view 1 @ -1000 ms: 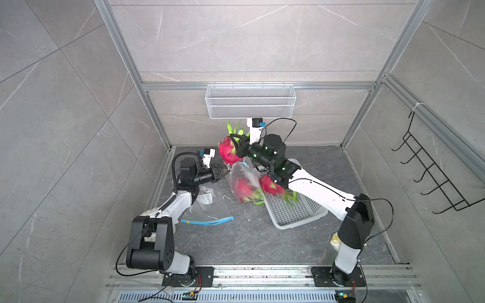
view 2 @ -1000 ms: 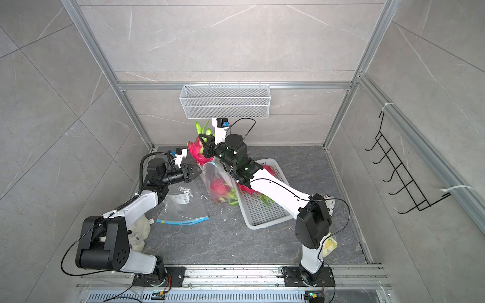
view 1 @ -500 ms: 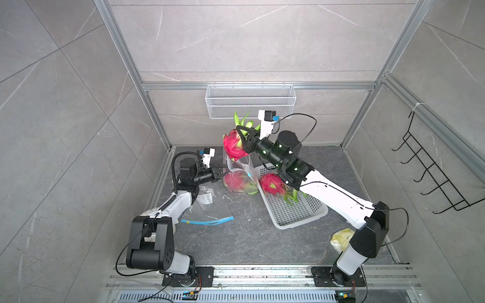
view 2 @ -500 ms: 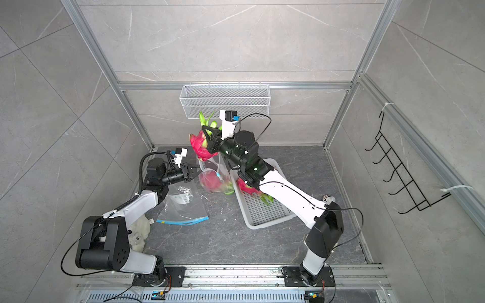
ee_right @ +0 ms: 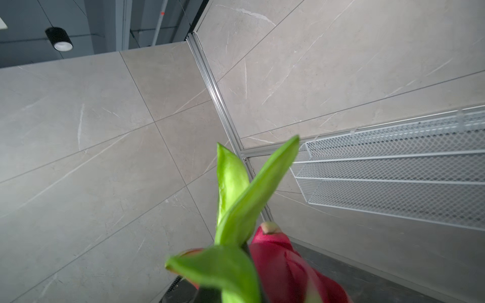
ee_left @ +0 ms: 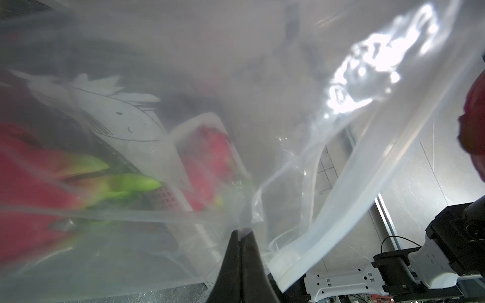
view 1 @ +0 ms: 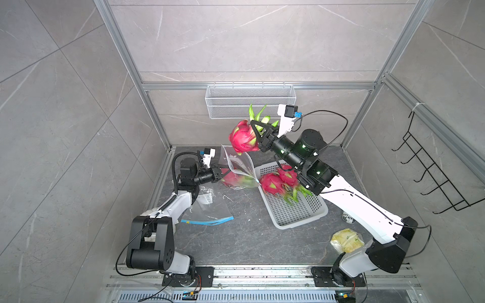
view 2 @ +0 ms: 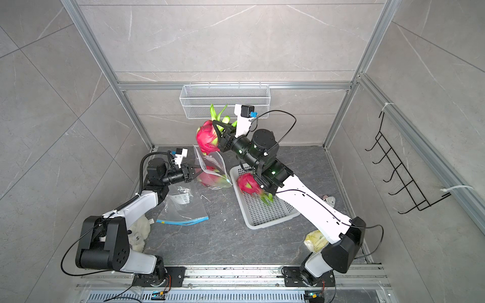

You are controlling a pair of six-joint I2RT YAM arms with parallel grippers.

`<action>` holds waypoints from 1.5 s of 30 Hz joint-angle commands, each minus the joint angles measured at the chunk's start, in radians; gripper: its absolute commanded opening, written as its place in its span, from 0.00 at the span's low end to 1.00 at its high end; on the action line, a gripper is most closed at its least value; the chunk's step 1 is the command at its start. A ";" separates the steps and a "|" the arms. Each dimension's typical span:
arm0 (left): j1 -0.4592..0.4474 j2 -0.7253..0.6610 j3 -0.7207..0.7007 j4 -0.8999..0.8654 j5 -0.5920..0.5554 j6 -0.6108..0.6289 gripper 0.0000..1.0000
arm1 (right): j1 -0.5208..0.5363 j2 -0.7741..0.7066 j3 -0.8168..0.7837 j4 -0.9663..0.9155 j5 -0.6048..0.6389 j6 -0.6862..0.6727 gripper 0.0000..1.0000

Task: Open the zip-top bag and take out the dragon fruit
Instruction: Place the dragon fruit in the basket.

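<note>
Dragon fruit [view 1: 242, 136]: centre of frame in a top view, raised over the zip-top bag [view 1: 237, 162], clamped in the right gripper [view 1: 256, 131]. Second fruit [view 1: 233, 179] inside the bag. Two more fruits [view 1: 270, 182] in the white basket [view 1: 296, 210]. Left gripper [view 1: 219, 173] pinched tight on the bag's film.

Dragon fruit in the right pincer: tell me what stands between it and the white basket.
Nothing visible blocks it. The dragon fruit in the right pincer hangs above the zip-top bag; the basket lies beside. Two fruits fill its far end; the near part is bare.
</note>
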 commanded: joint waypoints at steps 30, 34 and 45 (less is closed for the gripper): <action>0.020 -0.025 0.035 -0.020 0.030 0.032 0.00 | -0.138 -0.205 -0.516 -0.764 0.130 0.033 0.00; 0.021 -0.024 0.038 -0.019 0.029 0.032 0.00 | -0.138 -0.118 -0.489 -0.808 0.074 0.050 0.00; 0.022 -0.034 0.033 -0.021 0.033 0.033 0.00 | -0.140 0.094 -0.255 -0.797 0.072 0.020 0.44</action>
